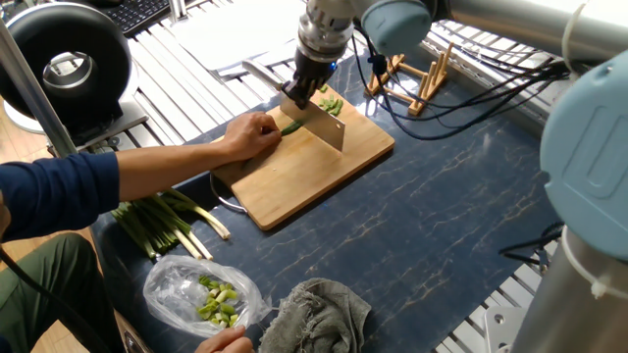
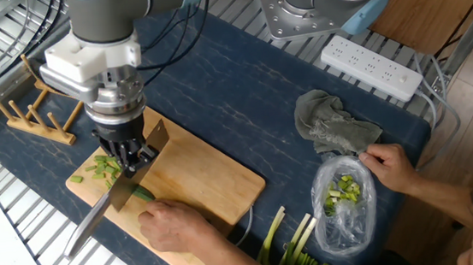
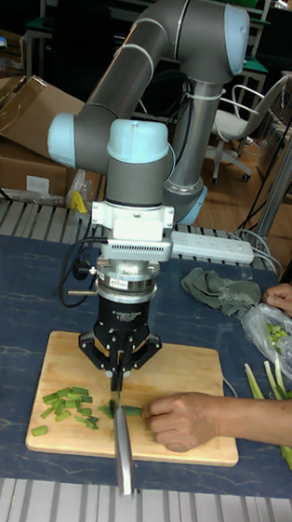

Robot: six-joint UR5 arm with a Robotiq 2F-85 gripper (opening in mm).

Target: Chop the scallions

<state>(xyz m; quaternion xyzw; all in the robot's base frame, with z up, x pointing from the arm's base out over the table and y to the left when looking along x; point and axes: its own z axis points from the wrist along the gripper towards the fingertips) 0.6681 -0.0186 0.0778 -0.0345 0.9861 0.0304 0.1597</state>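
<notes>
My gripper (image 1: 302, 93) (image 2: 133, 156) (image 3: 118, 366) is shut on the top of a knife's blade. The blade stands edge-down across the scallions (image 1: 291, 126) (image 2: 143, 194) (image 3: 130, 411) on the wooden cutting board (image 1: 314, 176) (image 2: 206, 182) (image 3: 187, 370). A person's hand (image 1: 250, 134) (image 2: 171, 224) (image 3: 182, 420) presses the stalks down just beside the blade and hides most of them. On the blade's other side, short green bits (image 1: 332, 104) (image 2: 102, 167) (image 3: 69, 404) lie on the board.
A thicker bundle of stalks (image 1: 162, 221) lies off the board near the person. Their other hand holds a clear bag of chunks (image 1: 201, 294) (image 2: 343, 205) beside a grey cloth (image 1: 319, 314) (image 2: 335, 128). A wooden rack (image 1: 417, 78) and a power strip (image 2: 373, 69) stand further off.
</notes>
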